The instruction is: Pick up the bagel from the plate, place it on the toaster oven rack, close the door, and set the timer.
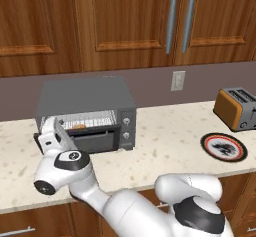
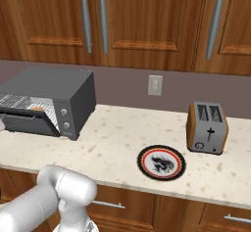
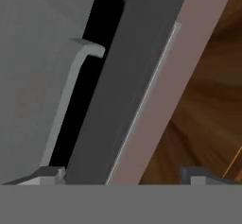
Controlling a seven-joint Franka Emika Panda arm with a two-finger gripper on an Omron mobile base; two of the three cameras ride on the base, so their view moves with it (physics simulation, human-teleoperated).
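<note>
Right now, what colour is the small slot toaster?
Orange sides with a grey front, clearest in the right base view: slot toaster.

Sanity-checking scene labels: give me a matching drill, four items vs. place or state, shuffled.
Things:
1. bagel
2. plate
3. door
4. orange toaster

Place or state:
A. partly open, tilted outward
B. bare, on the counter between the two appliances
C. on the rack inside the toaster oven
D. at the counter's right end, by the wall

Pairs: 1-C, 2-B, 3-A, 4-D
</note>
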